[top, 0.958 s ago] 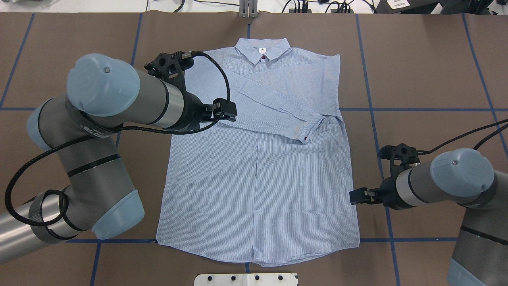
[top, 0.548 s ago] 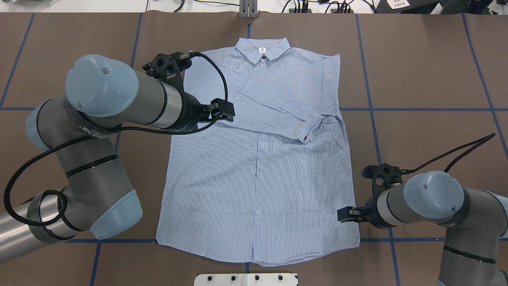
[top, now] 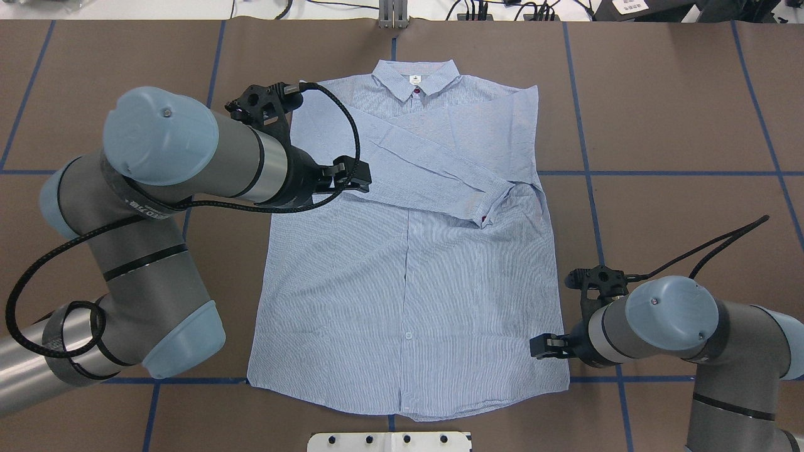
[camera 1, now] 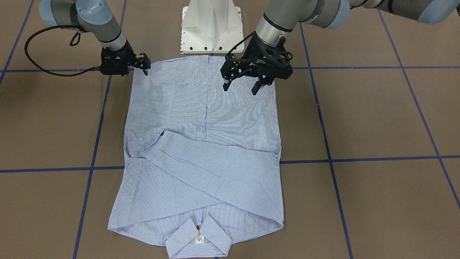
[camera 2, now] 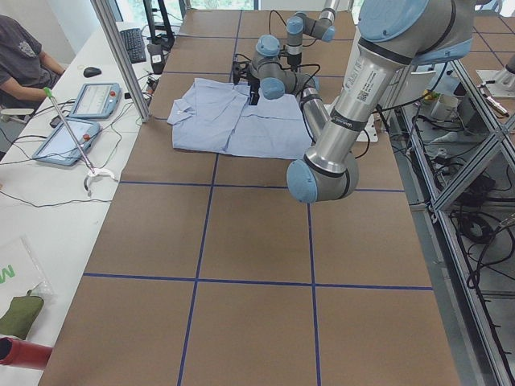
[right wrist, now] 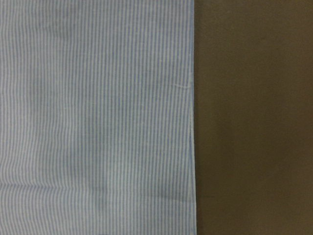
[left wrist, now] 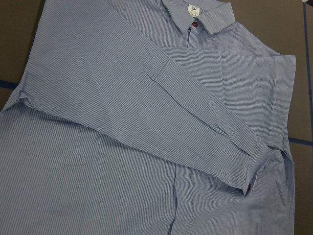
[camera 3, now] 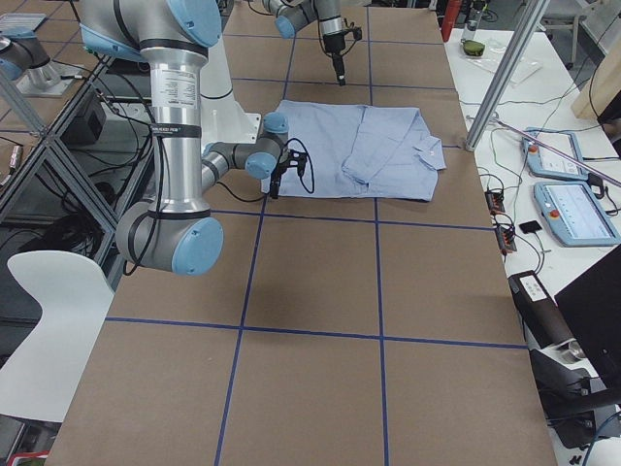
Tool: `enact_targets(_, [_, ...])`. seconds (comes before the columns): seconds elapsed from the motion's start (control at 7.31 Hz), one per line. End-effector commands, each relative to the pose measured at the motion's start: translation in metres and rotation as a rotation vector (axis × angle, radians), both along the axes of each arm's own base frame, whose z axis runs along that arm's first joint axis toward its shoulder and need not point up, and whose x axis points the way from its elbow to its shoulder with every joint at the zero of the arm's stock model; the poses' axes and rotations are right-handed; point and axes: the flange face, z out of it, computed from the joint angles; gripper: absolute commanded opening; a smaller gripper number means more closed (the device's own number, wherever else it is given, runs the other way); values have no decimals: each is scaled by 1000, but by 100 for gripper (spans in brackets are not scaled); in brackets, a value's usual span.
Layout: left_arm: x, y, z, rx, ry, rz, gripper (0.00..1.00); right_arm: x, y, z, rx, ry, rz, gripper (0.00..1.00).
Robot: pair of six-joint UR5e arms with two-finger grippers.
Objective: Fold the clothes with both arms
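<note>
Brown table: shirt [top: 408,282] flat, sleeves crossed.
Right gripper [top: 535,347] has shifted to the side edge near the hem, opening unclear; left gripper [camera 1: 240,90] hangs open, empty. Hem fold likely next.

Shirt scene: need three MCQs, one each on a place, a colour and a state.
1. The right gripper sits:
A) at the shirt's side edge, near the hem
B) over the shirt's centre
C) on bare table, far from the shirt

2. The collar button is:
A) white
B) red
C) black

3. The left gripper is:
A) shut on a sleeve
B) shut, empty
C) open, holding nothing

Answers:
1 A: the overhead view puts it at the edge by the hem corner.
2 B: it shows dark red under the white label.
3 C: the front-facing view shows its fingers spread with nothing between them.
</note>
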Motion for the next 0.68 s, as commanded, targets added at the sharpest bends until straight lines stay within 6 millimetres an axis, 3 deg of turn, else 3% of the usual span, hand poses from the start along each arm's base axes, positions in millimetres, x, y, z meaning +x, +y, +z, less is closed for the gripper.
enact_targets(0.0, [0,0,1,-1,-1,0,100,-6,0,7,-7,15,-5,89])
enact_targets(0.55, [-1,0,0,1,0,-3,100,-6,2,7,-28,9,-27,57])
